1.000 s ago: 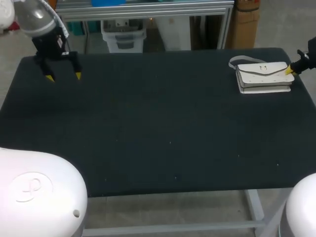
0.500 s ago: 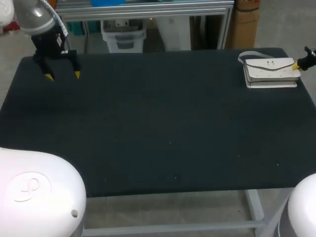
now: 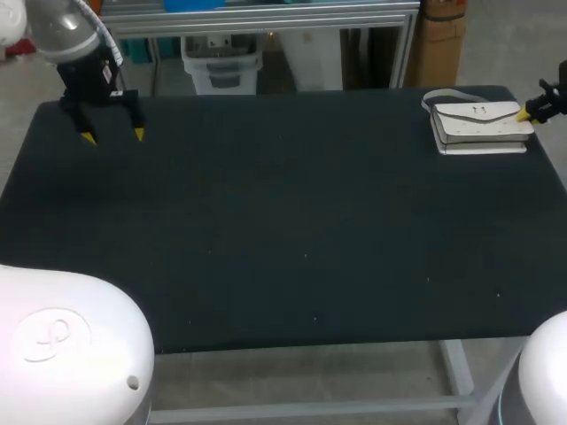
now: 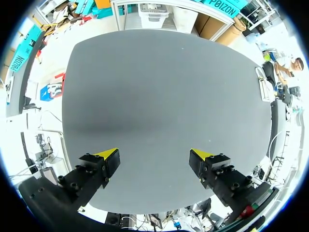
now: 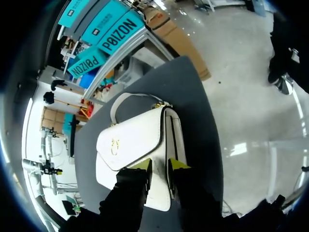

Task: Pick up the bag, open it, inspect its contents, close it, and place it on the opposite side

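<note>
A white handbag (image 3: 478, 127) with a flap and a thin strap lies flat at the table's far right corner. It shows small across the table in the left wrist view (image 4: 266, 90). My right gripper (image 3: 526, 112) is at the bag's right end. In the right wrist view its yellow tips (image 5: 159, 166) stand a narrow gap apart over the edge of the bag (image 5: 135, 140), open and not clamped on it. My left gripper (image 3: 113, 135) hangs wide open over the far left of the table, empty (image 4: 154, 154).
The dark table top (image 3: 283, 230) stretches between the two arms with nothing else on it. The bag sits close to the table's right and back edges.
The bag was carried back and to the right, then settled on the table. My right gripper's fingers have parted slightly at the bag's end. The left arm barely moved.
</note>
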`<action>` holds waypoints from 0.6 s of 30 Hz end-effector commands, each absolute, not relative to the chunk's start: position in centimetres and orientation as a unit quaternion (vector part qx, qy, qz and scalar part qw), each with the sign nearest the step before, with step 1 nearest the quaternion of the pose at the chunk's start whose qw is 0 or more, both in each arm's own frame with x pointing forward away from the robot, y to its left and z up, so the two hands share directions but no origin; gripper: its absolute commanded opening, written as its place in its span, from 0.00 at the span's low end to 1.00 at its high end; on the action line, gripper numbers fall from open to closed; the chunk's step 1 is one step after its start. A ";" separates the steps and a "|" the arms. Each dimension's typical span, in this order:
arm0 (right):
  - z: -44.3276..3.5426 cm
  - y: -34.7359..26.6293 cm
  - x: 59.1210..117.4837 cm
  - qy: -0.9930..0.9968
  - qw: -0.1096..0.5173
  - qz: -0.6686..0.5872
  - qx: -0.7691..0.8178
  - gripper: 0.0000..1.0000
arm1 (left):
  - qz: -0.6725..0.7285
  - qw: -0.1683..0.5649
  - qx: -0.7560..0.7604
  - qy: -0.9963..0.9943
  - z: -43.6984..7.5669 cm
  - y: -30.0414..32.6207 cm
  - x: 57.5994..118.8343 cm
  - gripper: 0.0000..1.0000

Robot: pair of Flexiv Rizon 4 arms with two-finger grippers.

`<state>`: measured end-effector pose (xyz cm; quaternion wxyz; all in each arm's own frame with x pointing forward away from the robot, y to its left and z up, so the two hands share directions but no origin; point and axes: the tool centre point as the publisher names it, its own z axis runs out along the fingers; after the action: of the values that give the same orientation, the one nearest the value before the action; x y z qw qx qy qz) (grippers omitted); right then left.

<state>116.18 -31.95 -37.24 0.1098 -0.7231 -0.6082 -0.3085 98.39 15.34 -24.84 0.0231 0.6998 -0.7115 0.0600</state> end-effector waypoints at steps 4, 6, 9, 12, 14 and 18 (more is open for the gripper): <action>-35.3 -32.6 115.6 -0.613 0.101 -0.294 -0.726 1.00 | 0.062 0.023 0.697 -0.714 -24.9 15.2 98.0 1.00; -34.7 -32.7 115.2 -0.614 0.096 -0.292 -0.727 1.00 | 0.063 0.023 0.696 -0.715 -24.9 15.2 97.9 1.00; -33.7 -32.7 114.3 -0.619 0.090 -0.289 -0.724 1.00 | 0.064 0.022 0.694 -0.717 -24.8 15.1 97.8 1.00; -32.7 -32.3 113.4 -0.628 0.085 -0.286 -0.719 1.00 | 0.065 0.022 0.693 -0.718 -24.8 15.1 97.6 1.00; -32.1 -32.0 112.9 -0.634 0.082 -0.283 -0.716 1.00 | 0.065 0.021 0.691 -0.719 -24.7 15.1 97.4 1.00; -31.1 -31.5 112.0 -0.639 0.074 -0.279 -0.713 1.00 | 0.064 0.019 0.690 -0.721 -24.5 15.0 97.2 1.00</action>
<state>113.92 -32.44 -32.14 0.1070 -0.7050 -0.6439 -0.2771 97.62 15.04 -24.73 0.0226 0.6894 -0.7213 0.0631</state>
